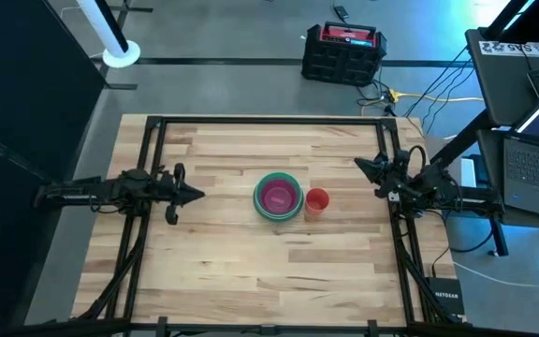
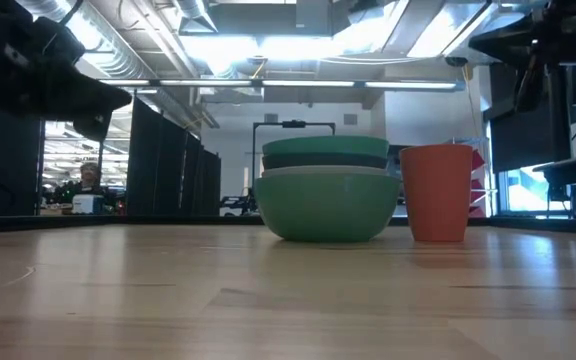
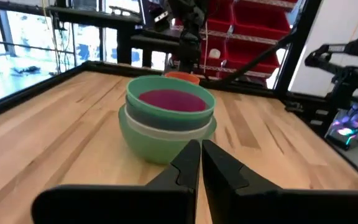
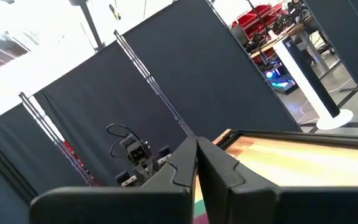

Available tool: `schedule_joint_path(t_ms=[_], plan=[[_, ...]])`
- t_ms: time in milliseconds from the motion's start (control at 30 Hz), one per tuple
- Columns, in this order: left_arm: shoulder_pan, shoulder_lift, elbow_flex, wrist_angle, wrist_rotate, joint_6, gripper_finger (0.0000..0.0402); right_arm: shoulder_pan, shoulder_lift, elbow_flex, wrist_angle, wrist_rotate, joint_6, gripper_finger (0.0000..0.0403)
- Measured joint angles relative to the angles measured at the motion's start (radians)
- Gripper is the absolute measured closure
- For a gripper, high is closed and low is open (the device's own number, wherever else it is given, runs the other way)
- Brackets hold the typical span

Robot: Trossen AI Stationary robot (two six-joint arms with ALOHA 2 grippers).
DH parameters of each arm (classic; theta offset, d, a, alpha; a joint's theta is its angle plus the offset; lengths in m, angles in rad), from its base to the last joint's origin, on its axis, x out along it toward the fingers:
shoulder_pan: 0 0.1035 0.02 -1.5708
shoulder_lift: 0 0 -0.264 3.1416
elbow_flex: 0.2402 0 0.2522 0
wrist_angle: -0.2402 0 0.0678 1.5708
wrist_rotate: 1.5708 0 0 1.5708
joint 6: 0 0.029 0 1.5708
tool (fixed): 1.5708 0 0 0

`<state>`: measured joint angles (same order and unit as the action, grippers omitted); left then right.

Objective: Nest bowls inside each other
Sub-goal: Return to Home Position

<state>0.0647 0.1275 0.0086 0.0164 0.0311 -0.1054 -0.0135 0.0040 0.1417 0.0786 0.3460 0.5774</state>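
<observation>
The bowls [image 1: 278,197] stand nested in one stack at the table's middle, the bottom one resting on the wood. The magenta bowl [image 3: 171,100] lies innermost, inside a green rim [image 3: 166,84], above dark and white rims and a sage outer bowl [image 2: 326,205]. My left gripper [image 1: 197,195] is shut, a little to the stack's left, pointing at it and touching nothing. My right gripper [image 1: 359,164] is shut at the table's right side, raised and apart from everything.
A small orange cup [image 1: 316,201] stands upright just right of the stack, close beside it. The black frame rails [image 1: 148,140] run along the table's left, far and right sides. Bare wood lies in front of the stack toward the near edge.
</observation>
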Motion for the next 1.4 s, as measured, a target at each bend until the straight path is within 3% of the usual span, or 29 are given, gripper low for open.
schedule_joint_path(t_ms=[333,767,1000,1167,1400], plan=[[0.0,0.023,0.0,-0.001,0.0,-0.013,0.0401,0.0,0.0,0.0,-0.119,-0.066,-0.026,0.0402],[0.001,-0.116,0.002,0.063,0.037,-0.034,0.0401,0.0,0.0,0.0,-0.28,-0.309,-0.364,0.0402],[0.0,-0.123,0.002,0.058,0.076,-0.002,0.0401,0.0,-0.002,-0.006,-0.4,-0.517,-0.427,0.0402],[0.001,-0.123,0.003,0.022,0.076,0.035,0.0402,0.0,-0.002,-0.007,-0.415,-0.521,-0.476,0.0402],[0.0,-0.121,0.004,0.002,0.074,-0.03,0.0402,0.0,-0.002,-0.007,-0.486,-0.482,-0.478,0.0402]])
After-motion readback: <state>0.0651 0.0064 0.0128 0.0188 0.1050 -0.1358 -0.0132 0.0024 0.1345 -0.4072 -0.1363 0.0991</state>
